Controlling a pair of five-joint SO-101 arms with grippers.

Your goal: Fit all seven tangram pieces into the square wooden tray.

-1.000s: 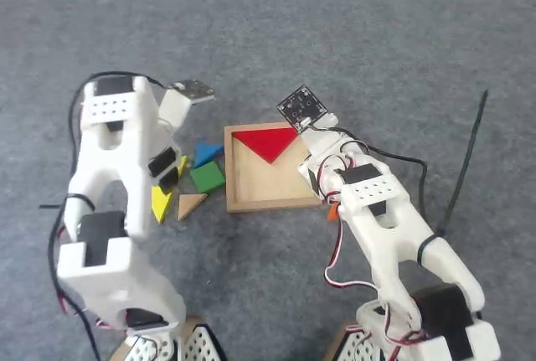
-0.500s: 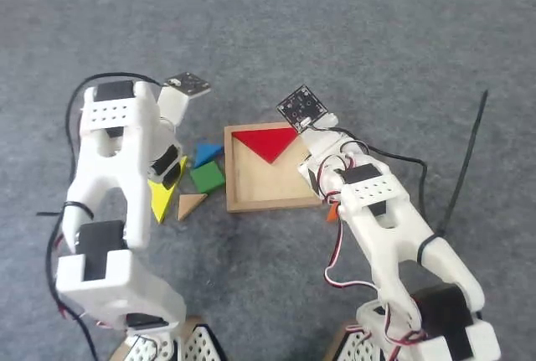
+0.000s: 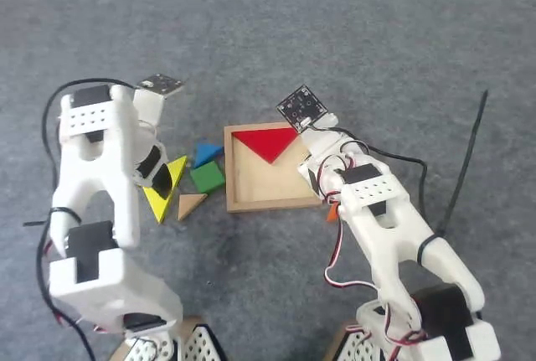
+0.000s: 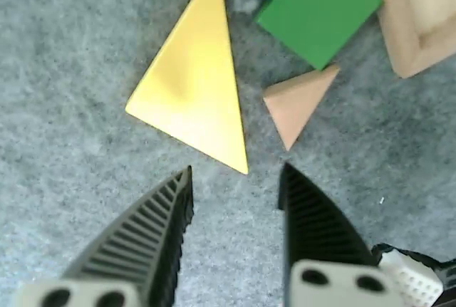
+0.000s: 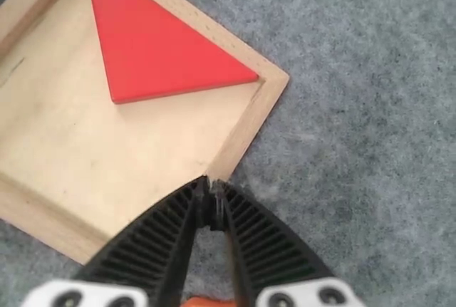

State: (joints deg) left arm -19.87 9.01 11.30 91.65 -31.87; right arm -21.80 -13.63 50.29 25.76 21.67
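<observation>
While a red triangle (image 5: 153,47) sits in the tray (image 5: 246,125), left claw (image 4: 236,172) hangs spread by the yellow triangle (image 4: 196,90) beside it; right claw (image 5: 211,186) is pressed together at the tray's rim.

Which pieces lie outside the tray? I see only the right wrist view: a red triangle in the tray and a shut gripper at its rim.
Observer: In the high view, a yellow triangle, a green square, a blue triangle and a small tan triangle lie on the grey mat beside the tray.
Operator: Is the left gripper holding one of them?
Observer: No. The left wrist view shows the left gripper open and empty, over the mat.
Operator: Which piece is nearest to it?
Observer: The yellow triangle. One of its corners lies just ahead of the gap between the open jaws.
</observation>
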